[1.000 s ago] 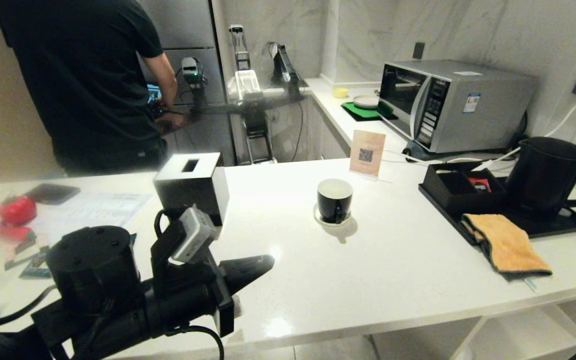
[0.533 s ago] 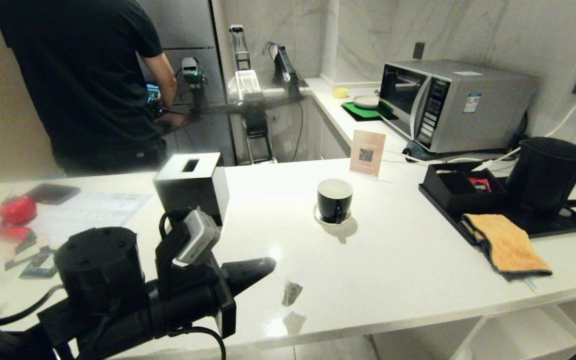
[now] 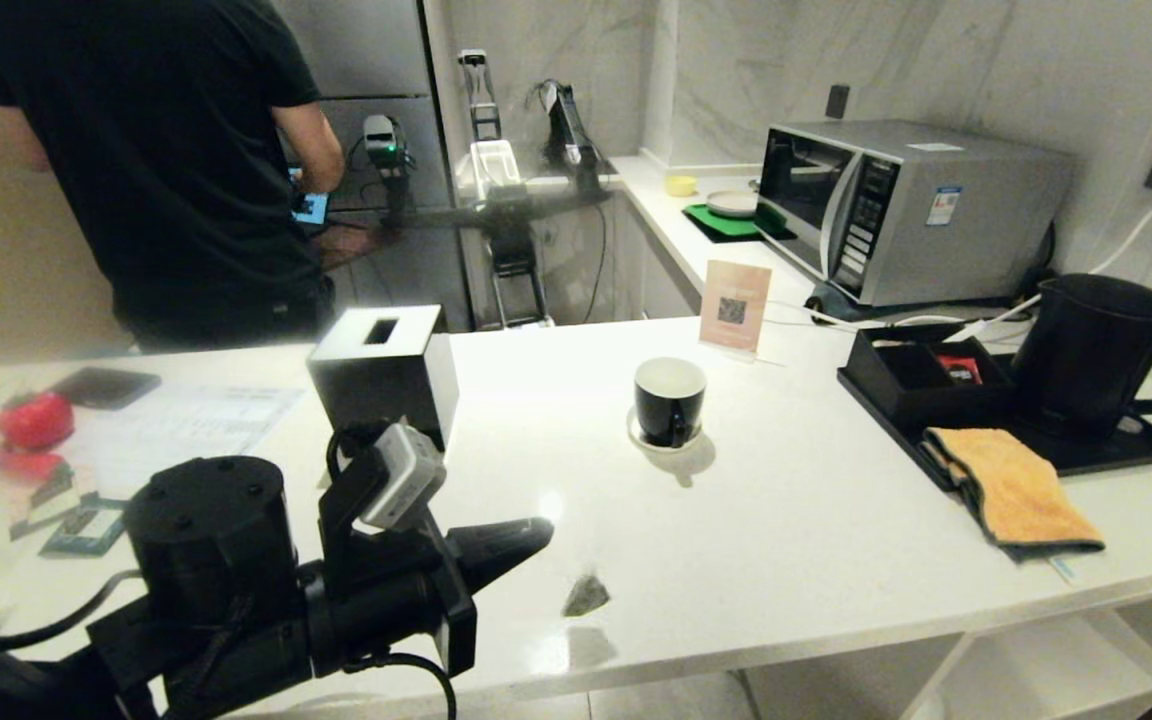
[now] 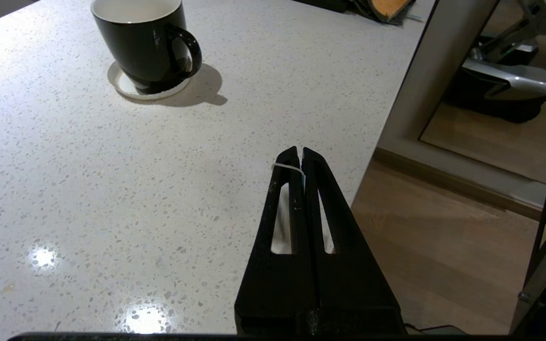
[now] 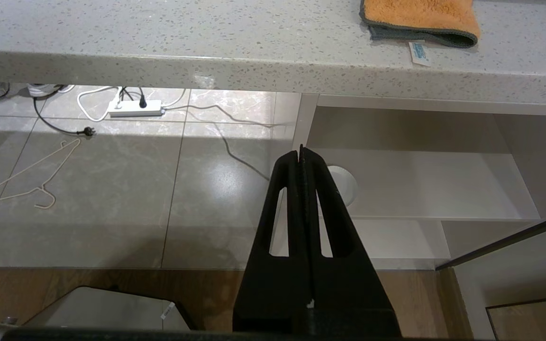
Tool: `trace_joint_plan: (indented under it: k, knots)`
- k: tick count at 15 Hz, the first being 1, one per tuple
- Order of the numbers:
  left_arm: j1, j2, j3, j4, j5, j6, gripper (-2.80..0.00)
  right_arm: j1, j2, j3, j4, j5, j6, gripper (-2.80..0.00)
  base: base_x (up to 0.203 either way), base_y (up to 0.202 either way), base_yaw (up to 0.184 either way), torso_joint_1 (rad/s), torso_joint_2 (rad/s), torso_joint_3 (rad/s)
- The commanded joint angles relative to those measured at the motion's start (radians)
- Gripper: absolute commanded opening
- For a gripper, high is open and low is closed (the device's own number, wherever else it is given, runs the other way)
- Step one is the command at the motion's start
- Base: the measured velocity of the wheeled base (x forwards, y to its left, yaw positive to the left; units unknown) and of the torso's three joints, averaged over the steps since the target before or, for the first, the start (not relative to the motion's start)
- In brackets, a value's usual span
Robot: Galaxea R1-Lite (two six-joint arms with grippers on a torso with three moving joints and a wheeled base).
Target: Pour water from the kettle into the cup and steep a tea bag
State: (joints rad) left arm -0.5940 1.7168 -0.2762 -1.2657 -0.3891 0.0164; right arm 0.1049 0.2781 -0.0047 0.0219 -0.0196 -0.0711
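My left gripper [image 3: 540, 530] [image 4: 299, 150] hovers low over the counter's near edge, shut on the thin white string [image 4: 286, 167] of the tea bag. The tea bag [image 3: 586, 595] dangles just below the tip, close above the white counter. Beyond the gripper, the cup [image 3: 669, 400] [image 4: 142, 42], black outside and white inside, stands upright on its small saucer [image 3: 636, 434]. The black kettle [image 3: 1096, 350] stands on a tray at the far right. My right gripper [image 5: 301, 154] is shut and empty, down below the counter edge over the floor; the head view does not show it.
A black tissue box [image 3: 381, 370] stands just behind my left arm. The black tray [image 3: 1116, 455] also carries a compartment box [image 3: 921, 385] and an orange cloth [image 3: 1011, 490]. A card sign [image 3: 734, 305] and a microwave [image 3: 906, 205] stand behind the cup. A person [image 3: 166, 150] stands beyond the counter.
The tea bag has swung into sight under my left gripper's tip. The left arm has crept slightly right. The person behind the counter has shifted a little.
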Motion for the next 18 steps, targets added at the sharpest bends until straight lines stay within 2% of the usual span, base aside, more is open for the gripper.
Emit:
trace_joint_plan:
  k: [1,4,6,10,13,18]
  knots:
    - [0.002,-0.006,0.001,-0.009,0.004,-0.001,-2.80,-0.002,0.006,0.000,0.002,0.000,-0.001,-2.80,0.000,0.000,0.000,0.000,0.00,0.000]
    - [0.010,-0.011,0.024,-0.009,0.004,-0.001,-2.80,-0.080,-0.005,0.003,-0.012,0.001,-0.001,-2.80,0.000,0.000,0.000,0.000,0.00,0.000]
    - [0.011,-0.013,0.031,-0.009,0.004,-0.004,-2.80,-0.117,-0.085,0.004,-0.017,0.000,-0.001,-2.80,0.000,0.000,0.000,0.000,0.00,0.000]
    - [0.040,-0.027,0.025,-0.009,0.004,-0.006,-2.80,-0.113,-0.272,0.005,-0.019,-0.002,0.016,-2.80,0.000,0.000,0.000,0.000,0.00,0.000]
    - [0.040,-0.056,0.034,-0.009,0.001,-0.001,-2.80,-0.113,-0.277,0.005,-0.019,-0.006,0.063,-2.80,0.000,0.000,0.000,0.000,0.00,0.000]
    - [0.042,-0.077,0.036,-0.007,0.001,-0.001,-2.80,-0.113,-0.277,0.005,-0.019,-0.007,0.063,-2.80,0.000,0.000,0.000,0.000,0.00,0.000]
